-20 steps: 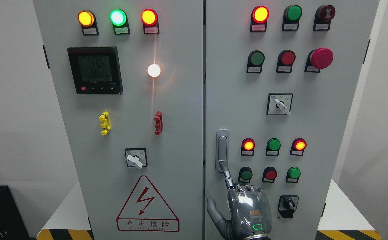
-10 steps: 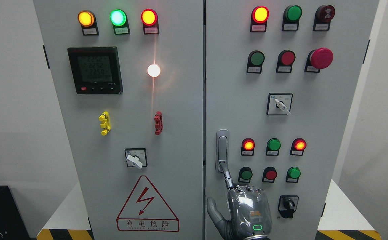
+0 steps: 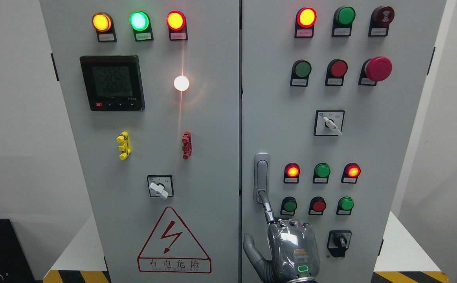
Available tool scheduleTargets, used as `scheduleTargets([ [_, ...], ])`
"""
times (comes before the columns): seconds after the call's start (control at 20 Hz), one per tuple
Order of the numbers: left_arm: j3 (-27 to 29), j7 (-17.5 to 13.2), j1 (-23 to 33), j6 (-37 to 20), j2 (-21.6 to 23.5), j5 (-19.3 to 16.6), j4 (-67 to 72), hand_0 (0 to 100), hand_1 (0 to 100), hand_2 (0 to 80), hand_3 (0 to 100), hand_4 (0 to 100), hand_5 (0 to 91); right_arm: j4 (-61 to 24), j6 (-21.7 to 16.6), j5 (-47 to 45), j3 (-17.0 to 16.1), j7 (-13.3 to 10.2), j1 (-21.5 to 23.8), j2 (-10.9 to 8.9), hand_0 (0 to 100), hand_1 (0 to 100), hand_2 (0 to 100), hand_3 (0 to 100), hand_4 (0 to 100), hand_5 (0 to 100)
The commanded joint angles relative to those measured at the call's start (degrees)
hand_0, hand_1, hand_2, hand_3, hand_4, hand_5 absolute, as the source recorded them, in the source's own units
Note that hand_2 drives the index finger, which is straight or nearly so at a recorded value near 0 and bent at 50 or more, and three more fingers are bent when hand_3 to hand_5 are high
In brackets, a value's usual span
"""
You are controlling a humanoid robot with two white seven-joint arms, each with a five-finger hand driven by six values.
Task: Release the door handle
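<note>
A silver door handle [image 3: 261, 177] stands upright at the left edge of the right cabinet door [image 3: 369, 157]. My right hand [image 3: 291, 247] rises from the bottom edge just below it, its back toward the camera. The index finger [image 3: 267, 206] is stretched upward and its tip touches the handle's lower end. The other fingers are curled into the palm and the thumb [image 3: 252, 249] sticks out to the left. The hand wraps around nothing. My left arm does not show.
The right door carries lit and unlit indicator lamps [image 3: 306, 17], a red mushroom button [image 3: 378, 68] and rotary switches [image 3: 329, 122]. The left door [image 3: 153, 157] has a meter [image 3: 112, 82], lamps, a switch [image 3: 160, 186] and a red warning triangle [image 3: 173, 241].
</note>
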Motion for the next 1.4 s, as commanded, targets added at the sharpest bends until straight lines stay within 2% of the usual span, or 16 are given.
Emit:
scheduleTargets([
  [0.0,0.0,-0.05,1.05,0.03,0.0,-0.02,0.01,12,56,0.0,0,0,0.0,1.03,0.02,-0.01,0.01,0.07,0.09,0.0,53,22,0,87,91,100],
  [1.35,0.0,-0.05,1.05,0.03,0.0,-0.02,0.01,12,56,0.0,0,0,0.0,2.35,0.02,-0.01,0.1,0.07,0.44,0.0,51,22,0,87,92,100],
])
